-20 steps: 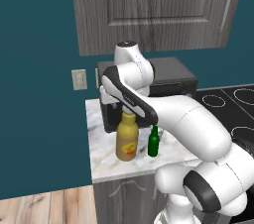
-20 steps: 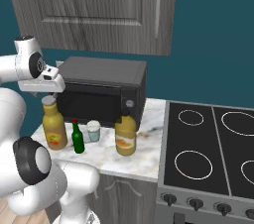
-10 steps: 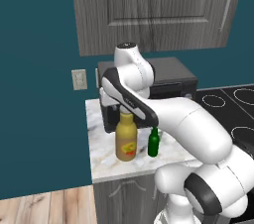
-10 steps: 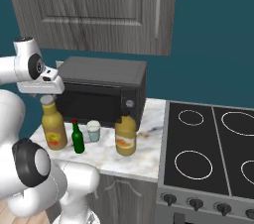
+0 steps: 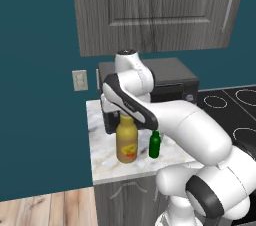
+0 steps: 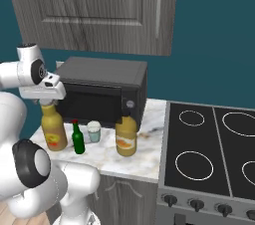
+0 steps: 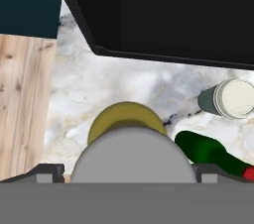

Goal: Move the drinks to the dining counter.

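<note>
A white robot arm reaches over a small marble worktop (image 6: 144, 159) in a kitchen. Its gripper (image 7: 128, 171) sits directly above the tall amber bottle (image 6: 53, 128), jaws spread wide with one finger on each side of the grey cap (image 7: 132, 154), not clamped on it. In the hand view the cap sits at 6 o'clock. The small green bottle (image 6: 77, 139) lies at 3 o'clock from it, just beside, and the white cup (image 6: 93, 131) stands at 2 o'clock. In the right base view the amber jug (image 6: 126, 135) stands at 3 o'clock from the cup. A black microwave (image 6: 102, 87) sits behind all three bottles. A black stovetop (image 6: 211, 152) adjoins the worktop on the right.
</note>
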